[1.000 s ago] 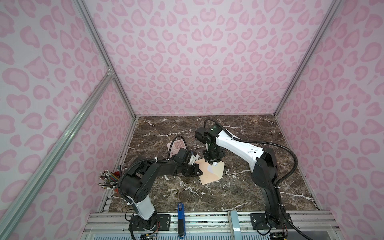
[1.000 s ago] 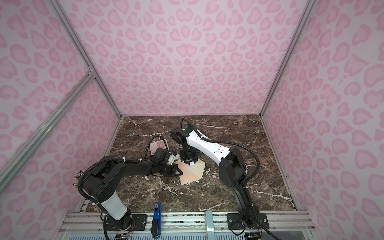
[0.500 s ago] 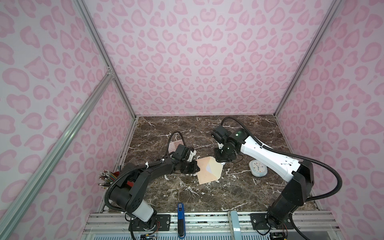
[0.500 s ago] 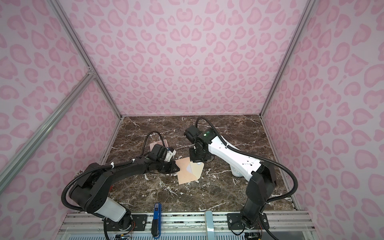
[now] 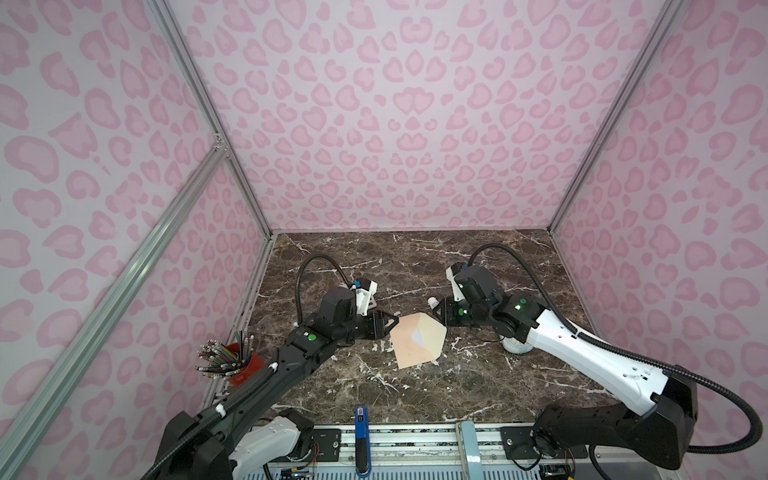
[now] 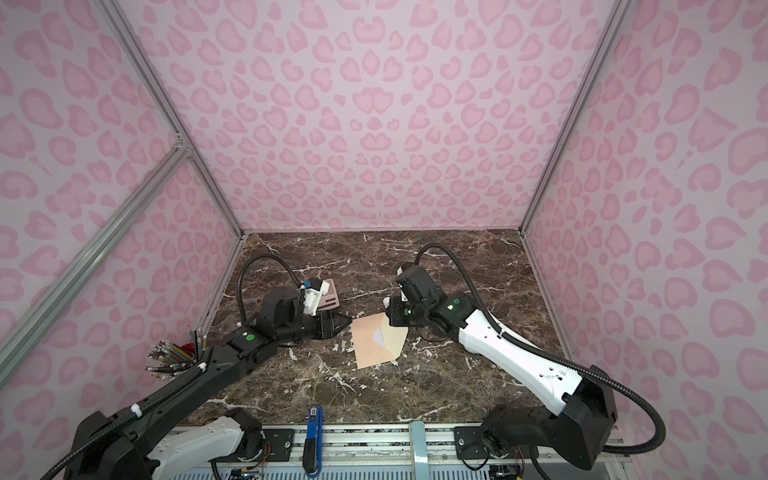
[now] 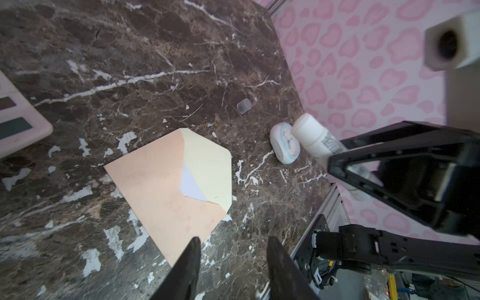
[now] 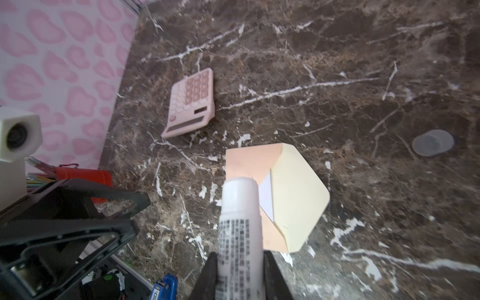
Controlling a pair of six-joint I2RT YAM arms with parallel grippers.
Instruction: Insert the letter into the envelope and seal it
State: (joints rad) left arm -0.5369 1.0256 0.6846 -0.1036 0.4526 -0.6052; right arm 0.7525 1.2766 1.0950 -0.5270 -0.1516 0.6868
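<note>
my left claw spread and empty by the flat peach envelope, letter tucked inside, my right claw pinches a glue stick i should drag lightly along the open flap.

Arms reach in low from 7 and 5 o'clock; left pincer parted, empty; right pincer clamps glue stick.

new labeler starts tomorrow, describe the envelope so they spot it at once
On the brown marble table, look near the middle. The envelope lies flat there, peach with a paler cream flap open and a sliver of the white letter showing. Unlike the pink calculator nearby, it is paper-thin and has no keys.
</note>
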